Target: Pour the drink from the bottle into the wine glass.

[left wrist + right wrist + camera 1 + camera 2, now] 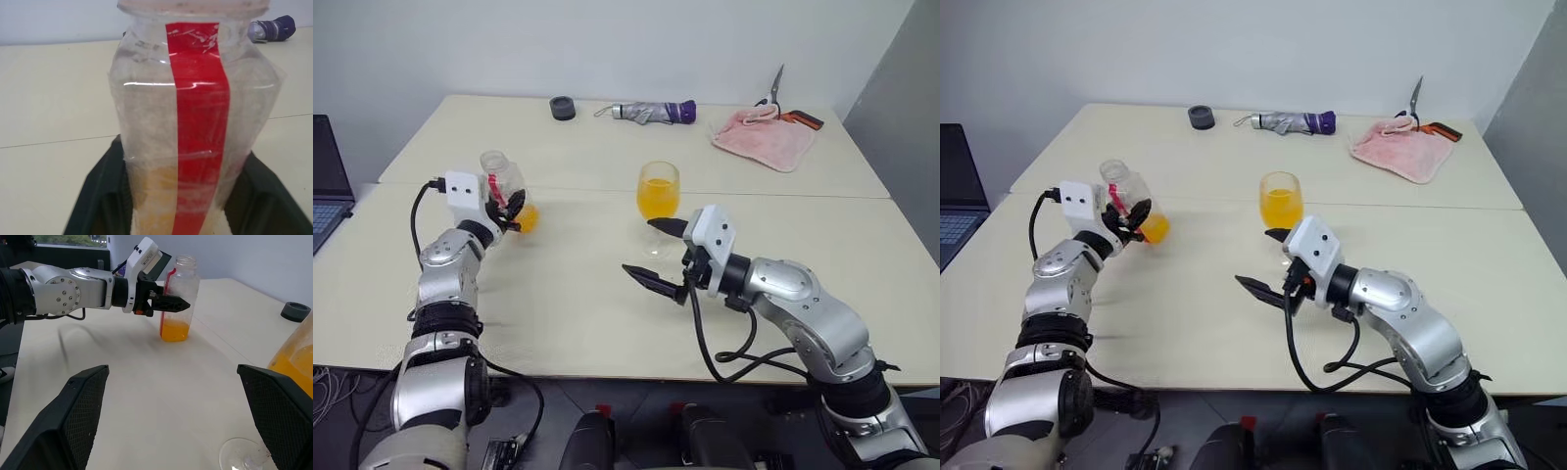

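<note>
bottle [195,112]: clear glossy plastic | wine glass [658,191]: clear glass | table [607,323]: matt

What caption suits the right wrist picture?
Left claw around an upright bottle with little drink left.

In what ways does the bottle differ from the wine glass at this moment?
The bottle holds only a low layer of orange drink; the wine glass bowl is over half full. The bottle has a red label strip and a squarish body; the wine glass is plain, rounded, on a stem. The left gripper is around the bottle; the wine glass stands free. Both are clear, upright, on the table.
</note>
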